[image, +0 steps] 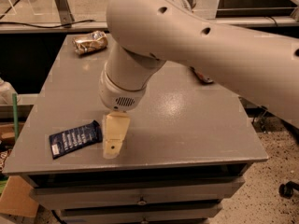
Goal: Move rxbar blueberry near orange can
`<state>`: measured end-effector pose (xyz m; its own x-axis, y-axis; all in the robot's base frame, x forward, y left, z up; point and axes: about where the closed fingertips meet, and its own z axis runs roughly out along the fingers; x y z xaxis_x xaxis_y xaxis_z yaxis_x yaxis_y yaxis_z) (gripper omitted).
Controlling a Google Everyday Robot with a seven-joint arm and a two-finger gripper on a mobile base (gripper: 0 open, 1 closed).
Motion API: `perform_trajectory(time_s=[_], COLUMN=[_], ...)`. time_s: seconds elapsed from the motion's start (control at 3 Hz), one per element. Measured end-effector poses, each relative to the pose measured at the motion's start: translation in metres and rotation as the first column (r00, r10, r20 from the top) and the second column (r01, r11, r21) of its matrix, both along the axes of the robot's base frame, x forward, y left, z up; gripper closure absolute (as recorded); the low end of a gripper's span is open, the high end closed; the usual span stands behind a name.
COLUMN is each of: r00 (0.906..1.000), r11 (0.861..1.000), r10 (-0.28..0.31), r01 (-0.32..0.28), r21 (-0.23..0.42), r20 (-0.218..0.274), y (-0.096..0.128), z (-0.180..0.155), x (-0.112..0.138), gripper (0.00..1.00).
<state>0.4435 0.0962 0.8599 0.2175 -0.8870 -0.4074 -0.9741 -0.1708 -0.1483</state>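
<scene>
The rxbar blueberry (75, 139), a flat navy wrapper with white lettering, lies on the grey table (187, 125) near the front left edge. My gripper (113, 141) hangs from the big white arm just right of the bar, its cream fingers pointing down close to the tabletop, almost touching the bar's right end. The orange can (202, 76) is mostly hidden behind the arm at the right; only a small orange-red part shows.
A shiny gold-and-brown foil packet (90, 42) lies at the table's back left corner. Drawers (140, 197) sit under the front edge. A cardboard box (16, 197) and clutter stand on the floor at left.
</scene>
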Motion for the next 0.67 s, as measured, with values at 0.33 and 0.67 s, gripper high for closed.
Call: perform_trajectory(time_s=[0.33,0.67], r00=[0.9993,0.9982], r11=[0.996,0.986], r10=[0.031,0.051], r01=[-0.029,-0.046], r21=[0.084,0.163], r20=[-0.023,-0.03], y=[0.009,0.022], z=[-0.005,-0.007], x=[0.002,0.007], gripper=[0.0,0.0])
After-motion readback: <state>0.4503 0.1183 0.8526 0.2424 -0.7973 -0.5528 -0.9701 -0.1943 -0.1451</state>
